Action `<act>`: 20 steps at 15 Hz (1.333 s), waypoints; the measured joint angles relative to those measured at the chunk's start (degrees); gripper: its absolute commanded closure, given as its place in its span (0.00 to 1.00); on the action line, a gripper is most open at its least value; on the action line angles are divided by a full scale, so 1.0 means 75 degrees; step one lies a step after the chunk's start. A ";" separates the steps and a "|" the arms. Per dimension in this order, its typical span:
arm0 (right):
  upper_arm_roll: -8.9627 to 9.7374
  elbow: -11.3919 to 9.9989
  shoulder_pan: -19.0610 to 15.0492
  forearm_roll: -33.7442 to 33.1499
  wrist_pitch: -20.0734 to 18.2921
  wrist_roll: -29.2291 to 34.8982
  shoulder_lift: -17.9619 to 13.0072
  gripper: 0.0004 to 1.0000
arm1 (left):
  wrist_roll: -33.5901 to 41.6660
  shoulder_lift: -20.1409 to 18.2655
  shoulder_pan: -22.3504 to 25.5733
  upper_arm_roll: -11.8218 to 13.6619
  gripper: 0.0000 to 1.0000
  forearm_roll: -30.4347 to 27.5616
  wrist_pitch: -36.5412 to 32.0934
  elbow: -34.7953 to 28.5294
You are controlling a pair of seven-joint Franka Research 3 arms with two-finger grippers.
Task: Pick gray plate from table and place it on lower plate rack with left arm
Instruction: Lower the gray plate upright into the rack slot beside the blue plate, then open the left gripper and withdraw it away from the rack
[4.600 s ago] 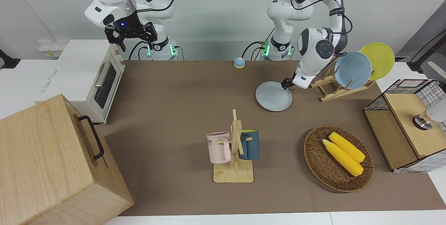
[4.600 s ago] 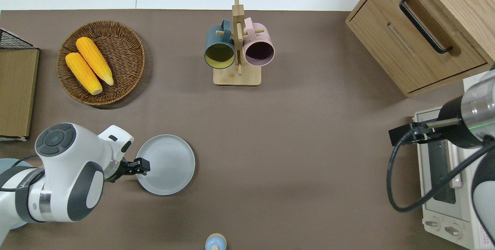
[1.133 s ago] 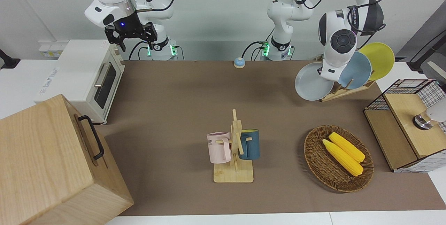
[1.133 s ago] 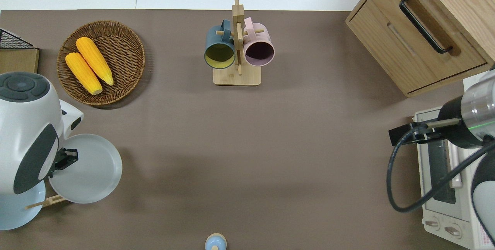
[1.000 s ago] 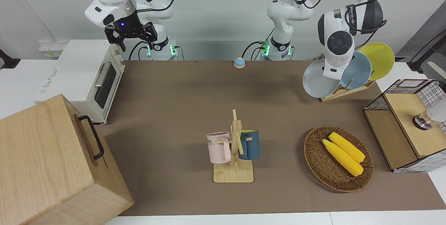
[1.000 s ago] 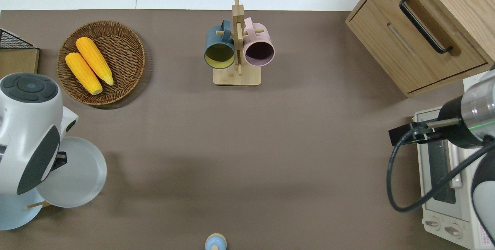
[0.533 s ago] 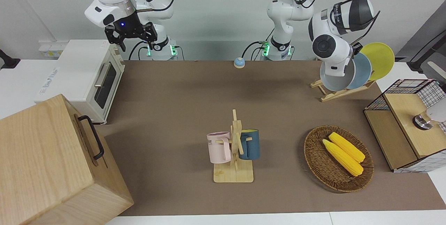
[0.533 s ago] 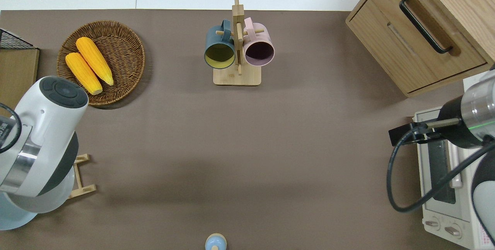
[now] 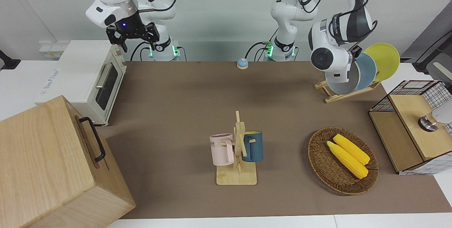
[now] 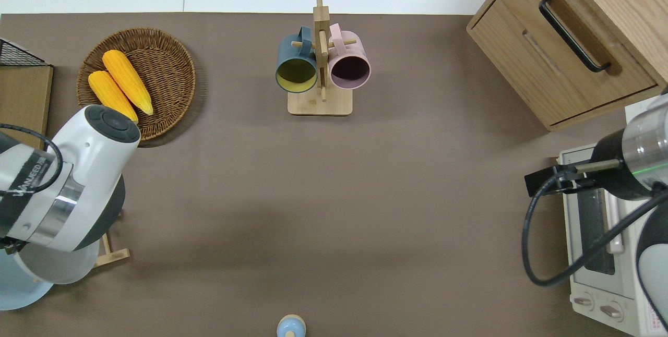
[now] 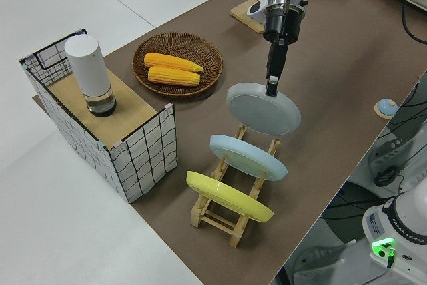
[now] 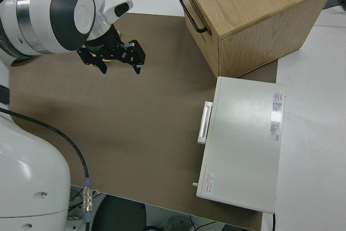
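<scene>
Left gripper [image 11: 272, 87] pinches the top rim of the gray plate [image 11: 263, 109], fingers pressed together on the edge. The plate hangs tilted at the rack [image 11: 230, 215], at the end slot, just beside the blue plate [image 11: 247, 157]. I cannot tell whether its lower edge touches the rails. The yellow plate [image 11: 228, 196] leans in the next slot along, toward the left arm's end of the table [image 9: 176, 97]. In the front view, the left arm's wrist covers most of the gray plate [image 9: 340, 85]; only its lower part shows, overlapping the blue plate [image 9: 367, 74]. From overhead, a pale sliver of the gray plate [image 10: 57, 269] peeks out under the arm. The basket [image 11: 212, 65] with two corn cobs [image 11: 173, 70] sits farther from the robots than the rack. Right gripper [image 9: 132, 37] is parked, fingers spread.
</scene>
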 measured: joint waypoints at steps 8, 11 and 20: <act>0.0000 0.0000 0.0000 0.0000 0.0000 0.0000 0.0000 0.01 | -0.0805 0.0539 -0.0097 -0.0019 0.30 -0.0027 -0.0001 -0.0128; 0.0000 0.0000 0.0000 0.0000 0.0000 0.0000 0.0000 0.01 | -0.0801 0.0552 -0.0100 -0.0027 0.17 -0.0189 -0.0001 -0.0136; 0.0000 0.0000 0.0000 0.0000 0.0000 0.0000 0.0000 0.01 | -0.0061 0.0487 -0.0106 -0.0113 0.02 -0.1435 0.0064 0.0409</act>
